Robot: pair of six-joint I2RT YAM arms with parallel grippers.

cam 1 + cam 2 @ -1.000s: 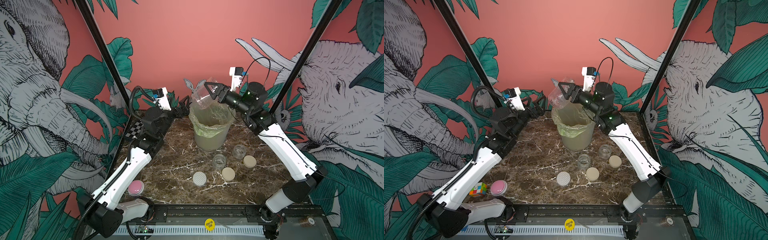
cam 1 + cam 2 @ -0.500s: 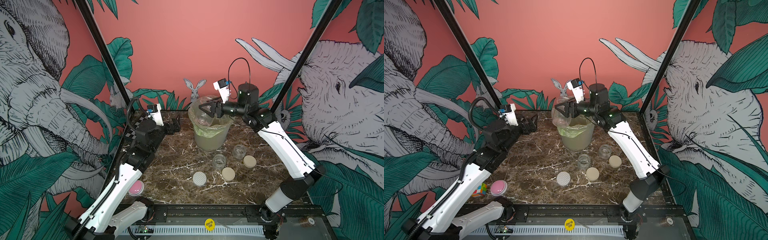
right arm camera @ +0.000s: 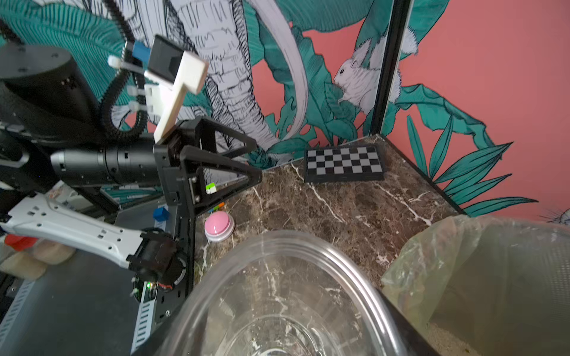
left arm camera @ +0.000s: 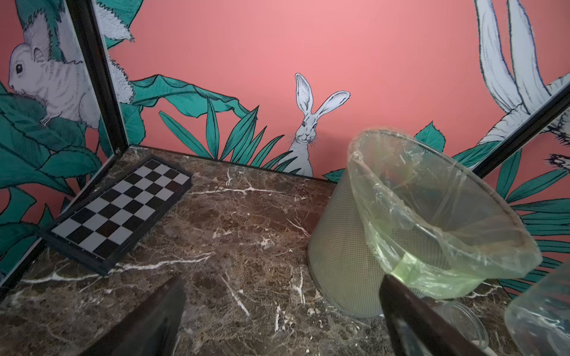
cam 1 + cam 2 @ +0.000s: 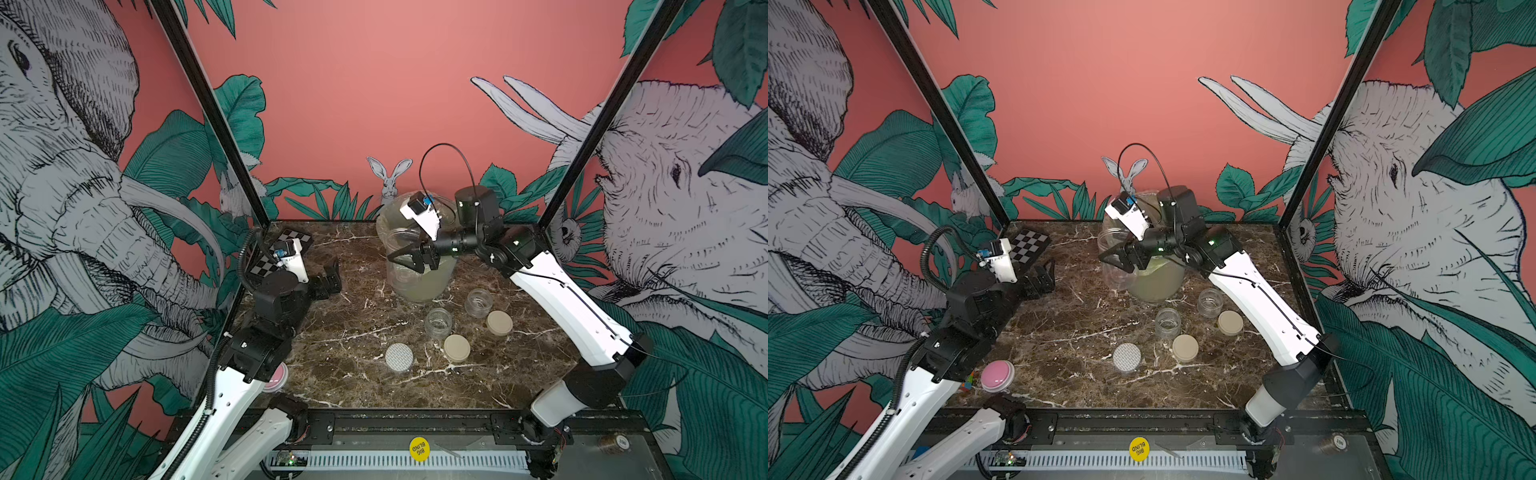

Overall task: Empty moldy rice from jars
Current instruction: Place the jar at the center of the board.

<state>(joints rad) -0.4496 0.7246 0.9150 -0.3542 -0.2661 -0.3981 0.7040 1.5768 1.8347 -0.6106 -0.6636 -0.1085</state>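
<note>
Right pincer (image 5: 1105,258) partly hides the clear jar (image 5: 1115,277) it grips.

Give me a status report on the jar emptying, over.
Left gripper open, empty, over the marble. Right gripper shut on the clear jar beside the bin; jar looks empty. Squat jars open by their lids.

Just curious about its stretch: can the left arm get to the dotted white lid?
Probably yes: the left arm has open, empty jaws, bare tabletop lies between them and the dotted lid, and the right arm is off holding a jar.
</note>
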